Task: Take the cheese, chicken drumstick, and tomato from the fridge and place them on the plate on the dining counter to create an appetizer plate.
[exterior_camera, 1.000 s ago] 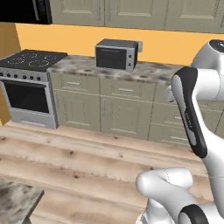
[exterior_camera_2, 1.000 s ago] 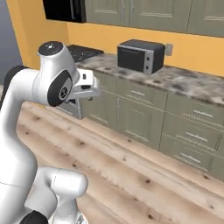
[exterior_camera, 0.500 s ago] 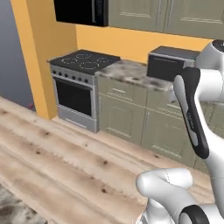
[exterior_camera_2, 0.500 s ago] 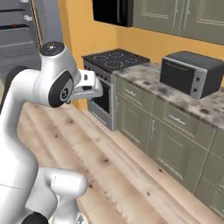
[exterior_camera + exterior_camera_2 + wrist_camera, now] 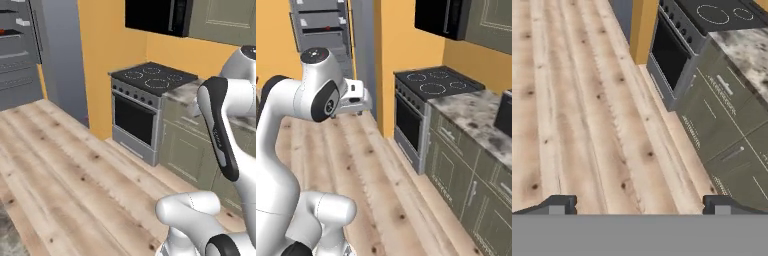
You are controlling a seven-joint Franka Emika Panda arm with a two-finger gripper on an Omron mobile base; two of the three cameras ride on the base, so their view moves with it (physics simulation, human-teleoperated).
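The fridge stands open at the far left across the wooden floor, its grey shelves facing me; in the right base view the fridge is at the top. A small red spot lies on one shelf, too small to name. My gripper hangs high over the floor, well short of the fridge, pointing down. In the hand view the gripper is open, its fingertips wide apart with bare floor between them. The cheese, chicken drumstick and plate are out of view.
A black-topped stove with an oven door stands against an orange wall, right of the fridge. Olive cabinets with a marble top run on to the right. A dark microwave hangs above. A mottled grey corner shows at lower left.
The whole picture has swung: the camera has turned left, so the countertop microwave has slid out and the open fridge has come in. The gripper stays open.
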